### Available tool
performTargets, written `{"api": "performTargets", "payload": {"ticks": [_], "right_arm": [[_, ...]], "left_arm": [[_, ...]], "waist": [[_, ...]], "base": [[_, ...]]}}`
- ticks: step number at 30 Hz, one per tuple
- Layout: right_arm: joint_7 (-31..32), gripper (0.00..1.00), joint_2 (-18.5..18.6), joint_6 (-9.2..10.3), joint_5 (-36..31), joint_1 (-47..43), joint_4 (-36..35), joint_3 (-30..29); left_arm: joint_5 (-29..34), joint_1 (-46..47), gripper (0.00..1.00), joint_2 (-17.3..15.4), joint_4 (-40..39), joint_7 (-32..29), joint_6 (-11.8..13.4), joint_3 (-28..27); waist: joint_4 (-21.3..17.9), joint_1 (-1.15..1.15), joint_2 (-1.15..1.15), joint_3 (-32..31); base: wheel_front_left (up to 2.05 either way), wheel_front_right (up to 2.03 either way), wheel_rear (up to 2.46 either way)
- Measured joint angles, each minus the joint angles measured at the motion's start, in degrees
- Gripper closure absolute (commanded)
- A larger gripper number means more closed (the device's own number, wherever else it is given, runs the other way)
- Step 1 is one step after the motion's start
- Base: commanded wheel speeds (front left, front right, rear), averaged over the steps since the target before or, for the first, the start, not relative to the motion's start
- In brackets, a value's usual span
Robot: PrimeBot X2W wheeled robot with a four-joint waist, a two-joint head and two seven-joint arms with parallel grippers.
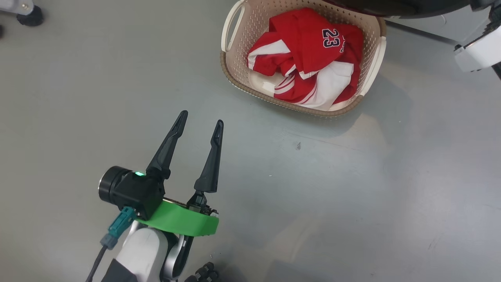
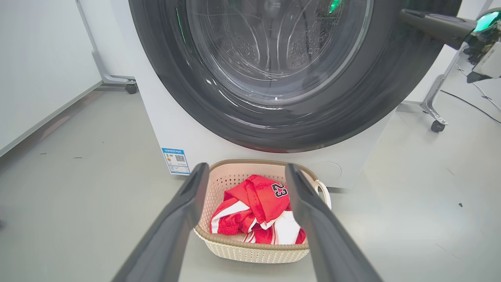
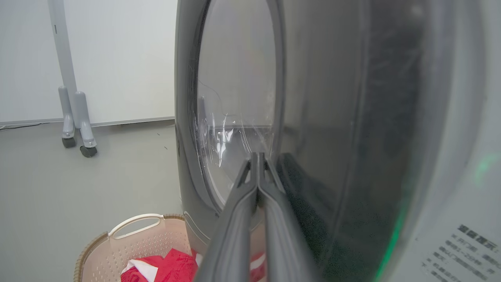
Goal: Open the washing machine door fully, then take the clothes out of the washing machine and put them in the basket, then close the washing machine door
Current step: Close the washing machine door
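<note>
One white washing machine (image 2: 188, 129) stands at the far side of the floor (image 1: 352, 196), and its black door (image 2: 352, 98) lies across its front. Just before it sits the basket (image 1: 235, 58), with the red clothes (image 1: 309, 55) heaped inside. Our left gripper (image 1: 201, 118) hangs spread, nearer than the basket and to its left. Our right gripper (image 3: 258, 156), fingers pressed together, points at the door's face.

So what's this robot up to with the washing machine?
It is unloading laundry. The red jersey already lies in the basket on the floor. The left end effector hangs open, holding nothing. The right end effector, shut, is at the washing machine door, apparently pushing it closed.
</note>
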State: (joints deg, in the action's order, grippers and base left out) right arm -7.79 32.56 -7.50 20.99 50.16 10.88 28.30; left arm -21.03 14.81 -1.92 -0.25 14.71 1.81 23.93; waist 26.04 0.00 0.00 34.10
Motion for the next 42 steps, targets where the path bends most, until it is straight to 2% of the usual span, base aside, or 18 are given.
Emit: {"api": "performTargets", "payload": {"ticks": [7, 13, 22, 30, 42], "right_arm": [[1.1, 1.00, 0.9, 0.00, -0.2, 5.6, -0.1, 0.3], [2.3, 1.00, 2.2, 0.00, -0.5, 7.6, 3.0, -0.2], [4.5, 1.00, 1.6, 0.09, 0.1, 11.7, 6.2, -2.2], [4.4, 1.00, 1.4, 1.16, -0.7, 14.4, 7.8, -2.8], [1.2, 1.00, 0.9, 1.19, -1.3, 14.0, 12.8, -2.3]], "left_arm": [[-2.4, 0.5, 0.00, 0.1, -0.3, 0.0, 0.9, 0.1], [-2.5, 1.1, 0.00, 0.2, -0.2, 0.0, 1.0, 1.3], [-4.2, 1.6, 0.00, 0.2, -0.1, 0.0, 1.5, 2.3], [-5.2, 2.1, 0.00, 0.3, -0.1, 0.0, 1.9, 3.7], [-6.6, 2.9, 0.00, 0.3, 1.7, 0.0, 2.2, 3.8]], "waist": [[0.2, 0.00, 0.00, 2.3], [0.9, 0.00, 0.00, 3.6], [1.8, 0.00, 0.00, 4.5], [2.6, 0.00, 0.00, 5.5], [3.2, 0.00, 0.00, 3.7]], "base": [[0.00, 0.00, 0.00], [0.00, 0.00, 0.00], [0.00, 0.00, 0.00], [0.00, 0.00, 0.00], [0.00, 0.00, 0.00]]}}
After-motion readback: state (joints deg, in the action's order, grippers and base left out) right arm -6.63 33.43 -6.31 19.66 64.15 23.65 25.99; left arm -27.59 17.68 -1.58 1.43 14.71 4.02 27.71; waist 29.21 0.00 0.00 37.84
